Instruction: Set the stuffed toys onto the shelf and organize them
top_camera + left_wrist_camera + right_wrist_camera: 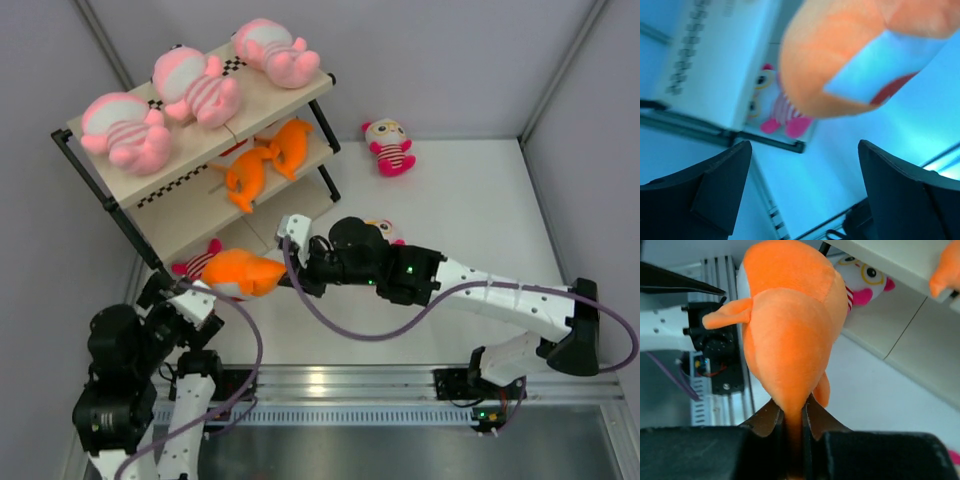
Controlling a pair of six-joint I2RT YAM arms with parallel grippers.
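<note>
My right gripper (298,274) (794,419) is shut on the tail of an orange fish toy (243,272) (790,335) and holds it up in front of the shelf's (255,103) low left corner. My left gripper (178,296) (805,200) is open and empty just below the fish (840,65). Three pink toys (197,85) lie on the top tier and two orange fish (268,160) on the middle one. A magenta striped doll (196,264) (775,105) (862,282) lies on the bottom tier. A second doll (390,147) stands on the table, and a third (387,230) is mostly hidden behind my right arm.
The shelf stands tilted at the far left, its black frame (325,185) close to my left wrist. A purple cable (350,330) loops under the right arm. An aluminium rail (330,385) runs along the near edge. Grey walls enclose the table.
</note>
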